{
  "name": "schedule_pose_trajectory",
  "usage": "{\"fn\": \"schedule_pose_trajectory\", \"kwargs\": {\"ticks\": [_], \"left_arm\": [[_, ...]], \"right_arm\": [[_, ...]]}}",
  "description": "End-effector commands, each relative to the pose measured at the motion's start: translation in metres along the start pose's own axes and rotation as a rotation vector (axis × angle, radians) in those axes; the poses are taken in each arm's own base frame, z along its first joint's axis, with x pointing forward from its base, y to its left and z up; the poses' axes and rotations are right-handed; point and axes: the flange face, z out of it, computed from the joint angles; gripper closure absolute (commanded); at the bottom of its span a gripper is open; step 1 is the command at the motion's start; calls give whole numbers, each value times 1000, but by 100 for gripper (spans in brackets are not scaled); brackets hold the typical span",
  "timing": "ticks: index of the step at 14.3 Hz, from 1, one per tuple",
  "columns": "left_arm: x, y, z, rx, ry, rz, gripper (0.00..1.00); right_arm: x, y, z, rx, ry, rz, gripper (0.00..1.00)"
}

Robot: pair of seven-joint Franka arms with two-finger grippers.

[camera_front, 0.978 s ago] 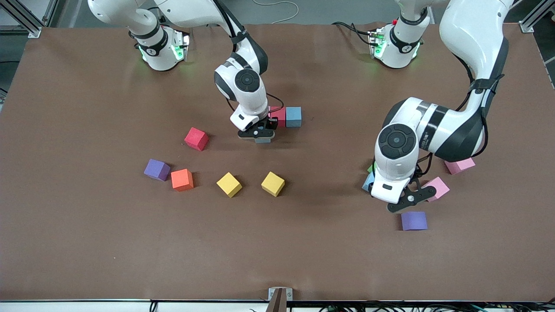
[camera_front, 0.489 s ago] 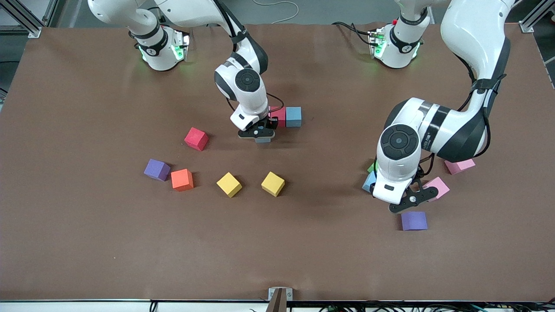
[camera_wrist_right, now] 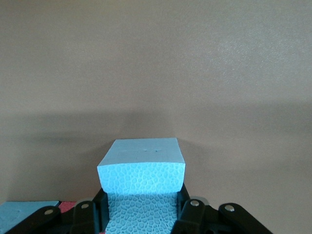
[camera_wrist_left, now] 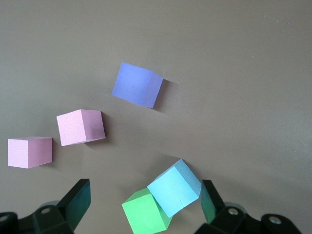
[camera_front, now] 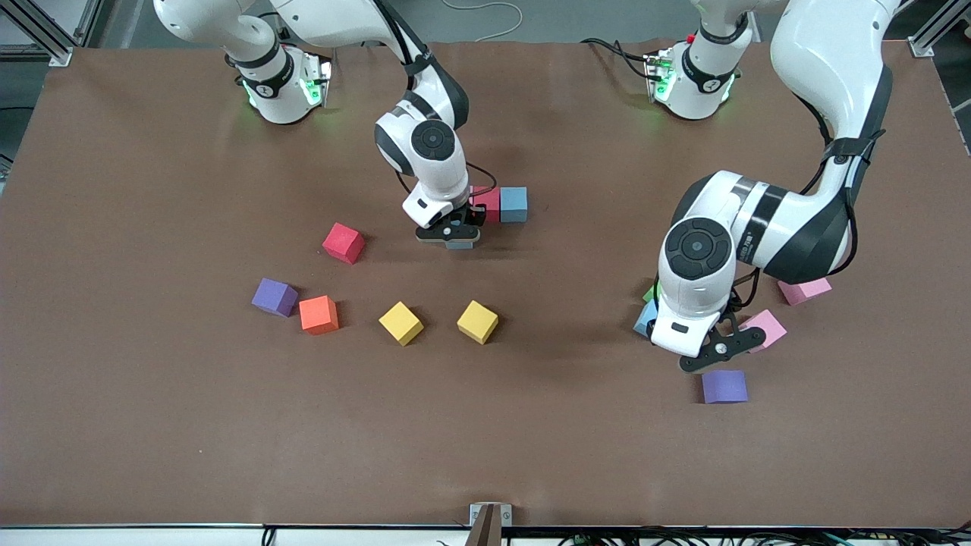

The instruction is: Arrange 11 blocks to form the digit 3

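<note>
My right gripper (camera_front: 454, 236) pinches a light blue block (camera_wrist_right: 141, 163) low over the table, just beside the red block (camera_front: 488, 203) and blue block (camera_front: 513, 204) that start the digit. My left gripper (camera_wrist_left: 146, 207) hangs wide open over the green block (camera_wrist_left: 145, 214) and another light blue block (camera_wrist_left: 174, 187).

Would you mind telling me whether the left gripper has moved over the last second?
No, the left gripper has stayed in place.
</note>
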Motion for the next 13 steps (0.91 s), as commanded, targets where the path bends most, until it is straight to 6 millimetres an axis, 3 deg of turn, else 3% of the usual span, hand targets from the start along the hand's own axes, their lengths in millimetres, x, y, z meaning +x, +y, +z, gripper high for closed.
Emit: {"fn": "schedule_pose_trajectory", "kwargs": {"ticks": [1, 10, 13], "left_arm": [[3, -3, -5, 16, 11, 16, 0], [5, -7, -4, 15, 4, 19, 0], [4, -8, -4, 23, -4, 20, 0]], "right_arm": [[-19, 3, 7, -22, -19, 23, 93], [-24, 0, 8, -32, -28, 20, 91], [-22, 0, 8, -31, -25, 20, 75]]}}
